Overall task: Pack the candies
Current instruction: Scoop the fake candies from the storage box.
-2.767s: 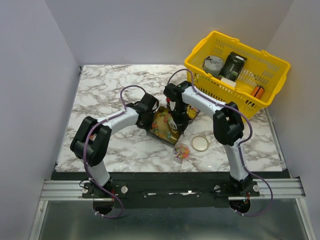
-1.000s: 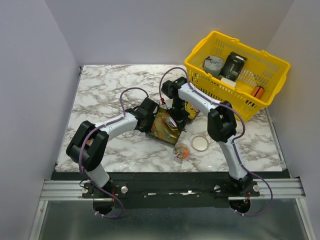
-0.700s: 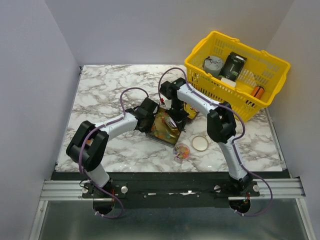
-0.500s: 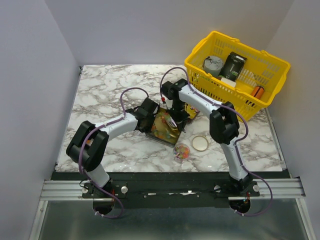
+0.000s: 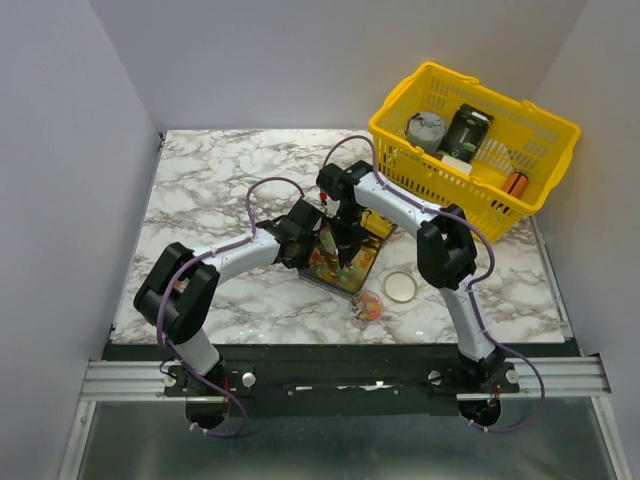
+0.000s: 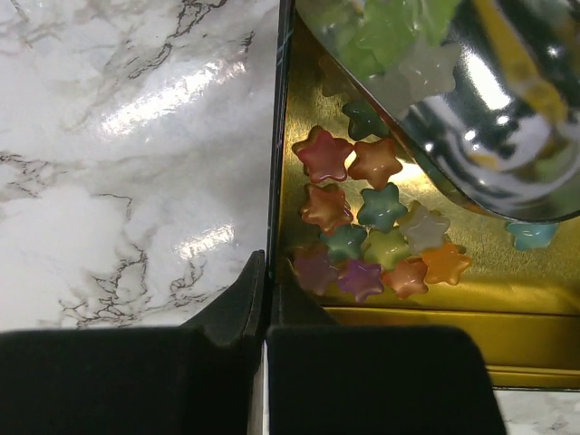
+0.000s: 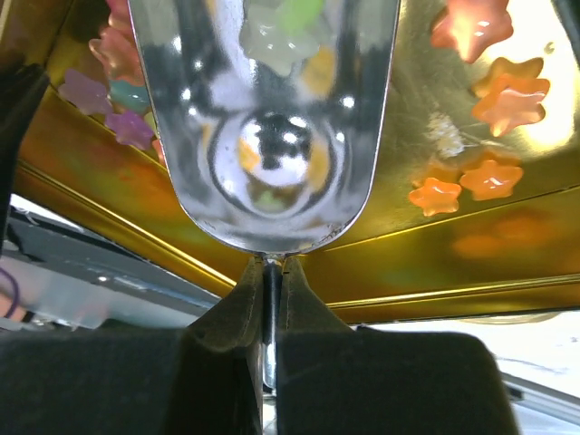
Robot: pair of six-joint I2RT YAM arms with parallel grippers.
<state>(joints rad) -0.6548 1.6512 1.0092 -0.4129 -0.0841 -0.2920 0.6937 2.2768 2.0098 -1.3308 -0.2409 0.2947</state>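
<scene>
Star-shaped candies (image 6: pixel 362 217) in red, orange, teal, purple and pale yellow lie clustered in a corner of a gold tray (image 6: pixel 408 299) in the middle of the marble desk (image 5: pixel 220 180). The left gripper (image 6: pixel 265 279) is clamped on the tray's side wall, one finger outside over the desk and one inside, just beside the nearest sweets. The right gripper (image 7: pixel 265 272) is closed tight on the thin handle of a shiny metal scoop (image 7: pixel 272 136), which hangs over the tray and carries a few pale white and green stars in its bowl (the far end runs out of the wrist view). More orange and pink stars lie scattered on the tray floor to the scoop's right. In the top view, a small clear cup (image 5: pixel 366 306) of mixed sweets stands just in front of the tray, its round lid (image 5: pixel 400 287) beside it, and a yellow basket (image 5: pixel 440 185) sits at the far right.
</scene>
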